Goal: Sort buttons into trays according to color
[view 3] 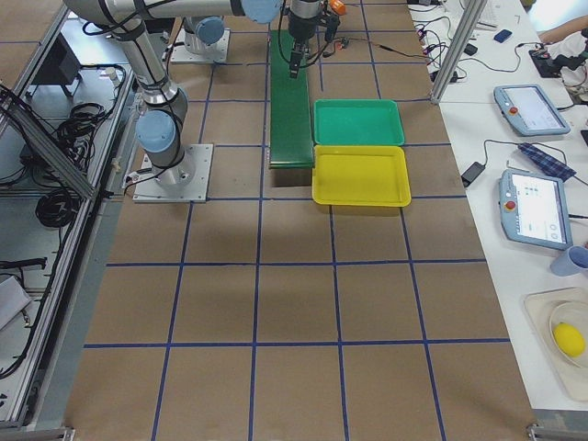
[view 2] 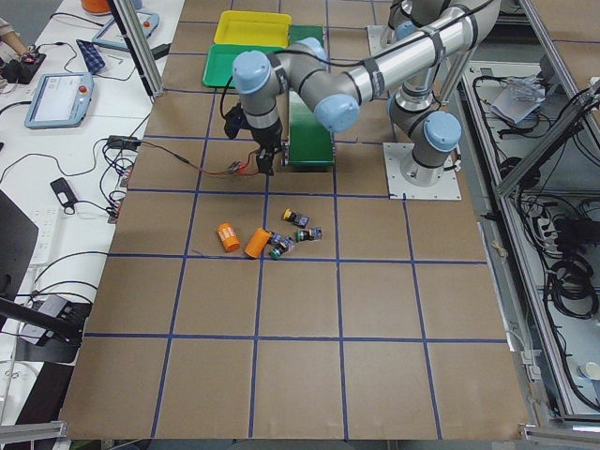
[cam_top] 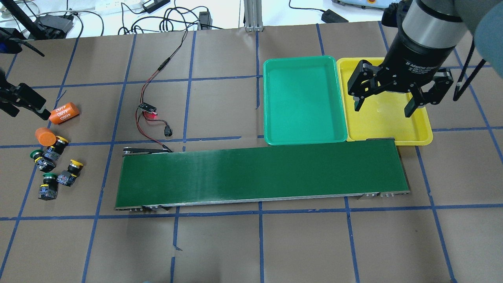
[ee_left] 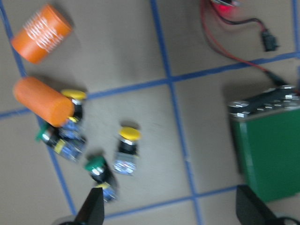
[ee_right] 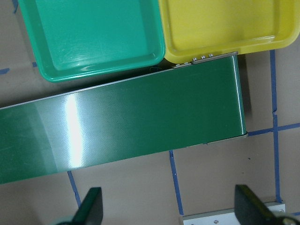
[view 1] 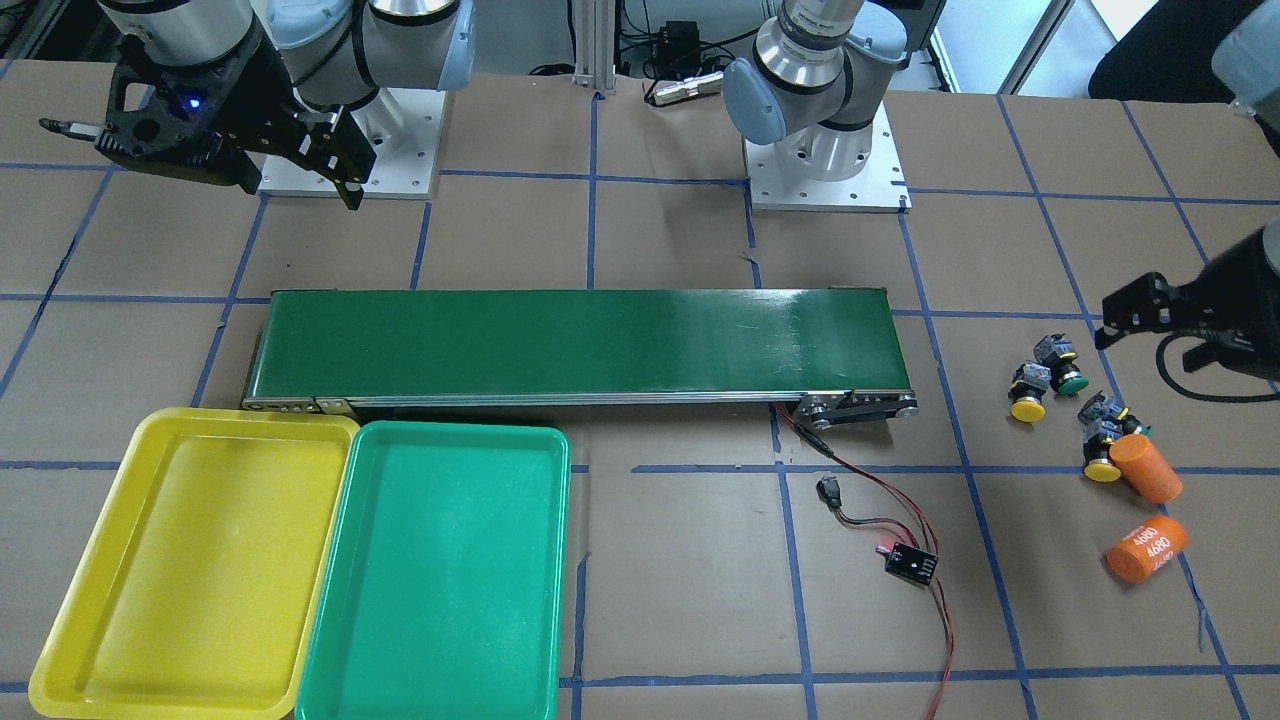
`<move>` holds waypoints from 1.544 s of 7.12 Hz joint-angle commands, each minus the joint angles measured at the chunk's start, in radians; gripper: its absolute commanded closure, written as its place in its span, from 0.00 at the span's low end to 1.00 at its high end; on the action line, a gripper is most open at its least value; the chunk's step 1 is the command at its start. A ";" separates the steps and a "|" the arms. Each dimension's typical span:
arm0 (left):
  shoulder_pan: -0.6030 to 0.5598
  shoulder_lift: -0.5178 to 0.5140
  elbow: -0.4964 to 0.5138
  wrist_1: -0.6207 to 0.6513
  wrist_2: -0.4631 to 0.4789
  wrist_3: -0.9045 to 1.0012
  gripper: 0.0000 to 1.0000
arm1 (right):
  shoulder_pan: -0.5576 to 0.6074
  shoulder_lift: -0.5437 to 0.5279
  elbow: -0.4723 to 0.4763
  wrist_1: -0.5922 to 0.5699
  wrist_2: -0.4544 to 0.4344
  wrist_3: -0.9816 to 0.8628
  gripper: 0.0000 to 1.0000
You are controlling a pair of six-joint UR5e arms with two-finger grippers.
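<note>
Brown taped cardboard lay under my empty, wide-open left claw above the small yellow- and green-capped push-buttons clustered at the table's left end; I judged it best to centre on the yellow-capped button lying apart, my right claw gaping empty near the shallow green and yellow plastic trays.

Two yellow and two green buttons, on their sides, clustered; green tray touching yellow tray.
</note>
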 commanded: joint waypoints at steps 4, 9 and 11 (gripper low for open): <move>0.111 -0.261 0.059 0.198 0.008 0.433 0.00 | 0.000 0.001 0.002 0.004 0.000 0.000 0.00; -0.002 -0.384 0.189 0.257 -0.095 0.424 0.00 | 0.000 0.000 0.008 0.005 -0.002 0.000 0.00; 0.000 -0.434 0.201 0.322 -0.092 0.495 0.00 | 0.000 0.000 0.007 0.001 -0.002 0.000 0.00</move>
